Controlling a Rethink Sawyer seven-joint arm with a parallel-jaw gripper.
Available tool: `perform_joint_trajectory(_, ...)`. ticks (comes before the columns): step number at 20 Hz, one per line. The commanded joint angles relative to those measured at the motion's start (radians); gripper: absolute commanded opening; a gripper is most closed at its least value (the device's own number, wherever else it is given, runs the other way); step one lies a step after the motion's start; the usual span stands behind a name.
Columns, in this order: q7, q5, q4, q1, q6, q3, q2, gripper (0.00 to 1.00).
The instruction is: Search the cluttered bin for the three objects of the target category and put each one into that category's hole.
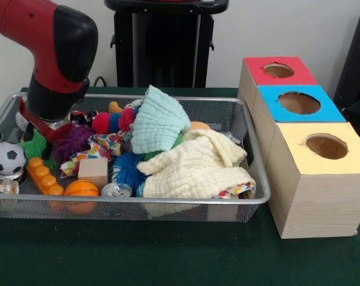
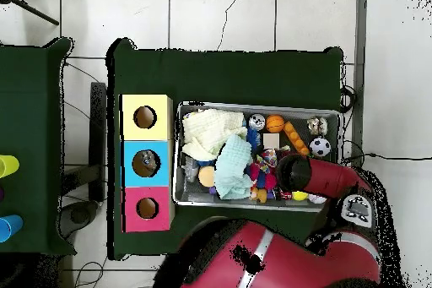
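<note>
One red and black arm (image 1: 52, 56) reaches down into the left end of the wire basket (image 1: 251, 199) in the front view, its black wrist low over a purple spiky ball (image 1: 71, 143). The gripper itself is hidden under the wrist in both views, so I cannot tell how wide it stands or whether it holds or touches anything.

A crushed clear bottle (image 1: 2, 186) seems to lie at the basket's front left corner, just below the soccer ball (image 1: 7, 158); it is too small and crumpled to tell which way it points or how its long axis runs. Other bottles cannot be made out.

A yellow cloth (image 1: 195, 170) and a pale green cloth (image 1: 159, 122) cover the basket's middle and right. Beside the basket stand three wooden boxes with round holes, topped yellow (image 1: 350, 158), blue (image 1: 269, 98) and red (image 1: 254, 68).
</note>
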Motion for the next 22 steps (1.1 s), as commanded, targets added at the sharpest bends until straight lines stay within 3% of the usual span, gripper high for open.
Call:
perform_joint_trajectory(1,-0.356,-0.058,0.091,-0.018,0.344,0.355,-0.056,1.00)
perform_joint_trajectory(5,-0.414,-0.076,0.043,-0.062,0.445,0.431,-0.038,1.00)
perform_joint_trajectory(9,-0.415,-0.109,-0.013,-0.047,0.523,0.429,-0.025,1.00)
perform_joint_trajectory(10,-0.402,-0.123,-0.020,-0.052,0.532,0.440,-0.026,0.00)
perform_joint_trajectory(16,-0.403,-0.162,-0.033,-0.040,0.512,0.449,-0.038,0.00)
perform_joint_trajectory(22,-0.363,-0.234,-0.001,-0.032,0.378,0.469,-0.069,0.00)
